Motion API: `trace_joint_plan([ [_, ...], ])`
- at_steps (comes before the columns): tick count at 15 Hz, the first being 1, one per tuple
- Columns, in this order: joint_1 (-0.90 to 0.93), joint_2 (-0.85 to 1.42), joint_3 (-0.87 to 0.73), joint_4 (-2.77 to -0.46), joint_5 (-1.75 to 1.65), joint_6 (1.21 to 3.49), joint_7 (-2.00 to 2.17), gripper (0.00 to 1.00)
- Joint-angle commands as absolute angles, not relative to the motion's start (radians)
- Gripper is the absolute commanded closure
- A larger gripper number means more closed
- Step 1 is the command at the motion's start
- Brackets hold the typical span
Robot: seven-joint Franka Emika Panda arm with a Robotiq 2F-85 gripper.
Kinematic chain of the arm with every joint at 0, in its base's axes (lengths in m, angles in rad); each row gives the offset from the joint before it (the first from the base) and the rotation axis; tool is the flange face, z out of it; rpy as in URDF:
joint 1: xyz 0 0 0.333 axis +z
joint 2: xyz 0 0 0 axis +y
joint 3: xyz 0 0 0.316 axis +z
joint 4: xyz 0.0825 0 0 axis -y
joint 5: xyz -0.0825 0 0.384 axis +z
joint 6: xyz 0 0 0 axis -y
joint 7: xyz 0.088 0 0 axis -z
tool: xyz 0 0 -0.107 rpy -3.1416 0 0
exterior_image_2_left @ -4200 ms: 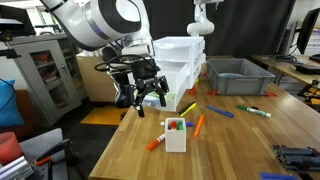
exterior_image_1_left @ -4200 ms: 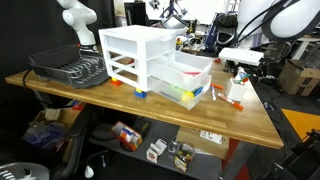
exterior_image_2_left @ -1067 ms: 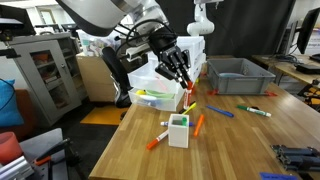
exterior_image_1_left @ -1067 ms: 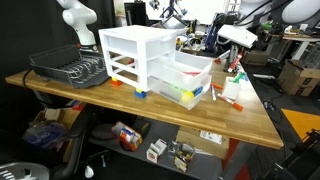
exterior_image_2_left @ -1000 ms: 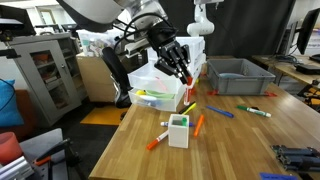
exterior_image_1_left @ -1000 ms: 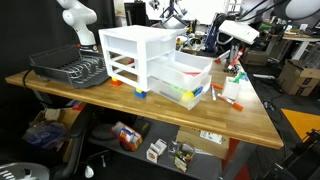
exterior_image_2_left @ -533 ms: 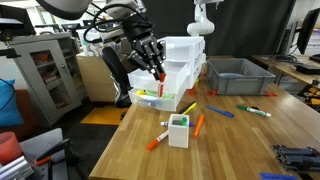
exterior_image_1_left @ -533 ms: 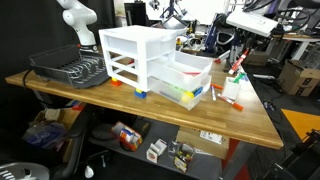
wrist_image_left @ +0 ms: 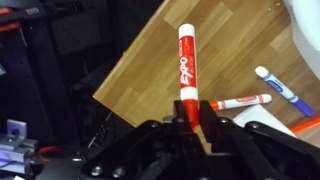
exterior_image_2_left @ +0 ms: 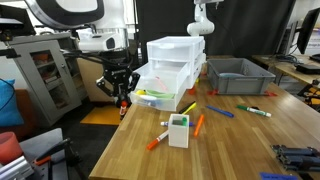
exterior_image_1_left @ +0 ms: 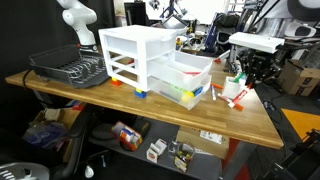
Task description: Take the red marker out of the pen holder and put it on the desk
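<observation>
Gripper (wrist_image_left: pixel 186 118) clenched on the red marker (wrist_image_left: pixel 186 60), aloft just off the worktop (exterior_image_2_left: pixel 245 140) corner, well apart from the pen holder (exterior_image_2_left: pixel 178 133). Transfer step in hand; next calls for lowering onto bare worktop, then release.

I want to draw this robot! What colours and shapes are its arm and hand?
The arm is white, built from fat rounded sections. The hand is black and boxy, with two chunky black fingers.
</observation>
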State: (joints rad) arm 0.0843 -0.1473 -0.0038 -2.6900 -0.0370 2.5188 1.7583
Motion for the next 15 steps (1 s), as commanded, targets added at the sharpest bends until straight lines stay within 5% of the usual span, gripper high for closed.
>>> trace_joint_plan([
  [1, 0.059, -0.110, -0.014, -2.726, 0.189, 2.564, 1.668, 0.95],
  [13, -0.038, 0.198, -0.046, -2.639, 0.765, 2.728, 1.313, 0.95],
  [15, -0.050, 0.220, -0.041, -2.616, 0.829, 2.729, 1.268, 0.54],
])
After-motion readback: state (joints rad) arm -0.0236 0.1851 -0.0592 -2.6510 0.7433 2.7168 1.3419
